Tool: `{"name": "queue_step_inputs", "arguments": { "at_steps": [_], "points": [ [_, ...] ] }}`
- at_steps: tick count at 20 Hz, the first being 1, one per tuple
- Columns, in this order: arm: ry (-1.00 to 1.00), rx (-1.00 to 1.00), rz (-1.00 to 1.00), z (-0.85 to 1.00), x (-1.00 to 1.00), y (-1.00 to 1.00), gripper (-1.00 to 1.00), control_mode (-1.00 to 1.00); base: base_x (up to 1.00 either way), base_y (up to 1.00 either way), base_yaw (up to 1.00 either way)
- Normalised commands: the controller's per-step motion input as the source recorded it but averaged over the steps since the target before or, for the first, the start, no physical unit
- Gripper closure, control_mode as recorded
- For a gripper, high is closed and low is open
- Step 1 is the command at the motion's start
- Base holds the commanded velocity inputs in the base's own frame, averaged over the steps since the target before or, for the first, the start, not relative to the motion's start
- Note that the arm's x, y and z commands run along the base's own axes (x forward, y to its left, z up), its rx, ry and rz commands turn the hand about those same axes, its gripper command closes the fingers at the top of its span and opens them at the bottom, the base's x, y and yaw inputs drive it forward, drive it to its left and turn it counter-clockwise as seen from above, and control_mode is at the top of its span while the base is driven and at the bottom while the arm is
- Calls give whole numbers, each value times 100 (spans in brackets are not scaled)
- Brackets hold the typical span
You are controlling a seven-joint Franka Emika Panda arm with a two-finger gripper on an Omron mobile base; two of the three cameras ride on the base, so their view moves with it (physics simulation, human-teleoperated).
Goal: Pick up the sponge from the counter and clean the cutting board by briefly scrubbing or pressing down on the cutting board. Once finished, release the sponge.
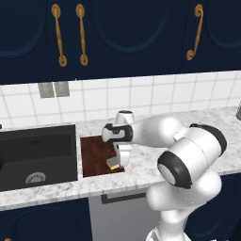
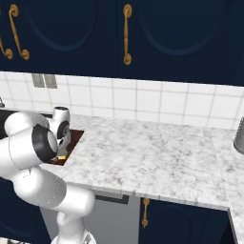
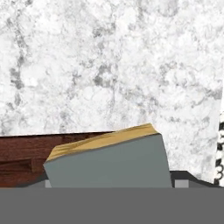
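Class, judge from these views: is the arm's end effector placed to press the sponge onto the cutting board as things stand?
Probably yes. The end effector holds the sponge low over the cutting board's right end, and nothing lies between them. Whether they touch is unclear.

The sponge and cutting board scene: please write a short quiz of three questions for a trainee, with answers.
1. True or false: the sponge is in the gripper.
2. The gripper is over the board's: A) sink-side edge B) front right corner C) back edge.
3. What lies left of the cutting board in the left base view?

Key: 1 true. 2 B. 3 the black sink, set into the counter.
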Motion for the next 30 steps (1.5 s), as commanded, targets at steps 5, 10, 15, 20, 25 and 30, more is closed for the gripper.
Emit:
{"name": "queue_step_inputs", "arguments": {
  "at_steps": [5, 10, 15, 20, 25, 30],
  "points": [
    [0, 5, 0, -17, -12, 0, 100, -100, 0, 0, 0],
    [0, 6, 0, -12, -12, -1, 100, -100, 0, 0, 0],
    [-2, 0, 0, -40, 11, 0, 100, -100, 0, 0, 0],
    [-5, 0, 0, -31, 38, 0, 100, -100, 0, 0, 0],
    [0, 0, 0, 0, 46, 0, 100, -100, 0, 0, 0],
    [-1, 0, 0, -1, 58, 0, 100, -100, 0, 0, 0]
  ]
}}
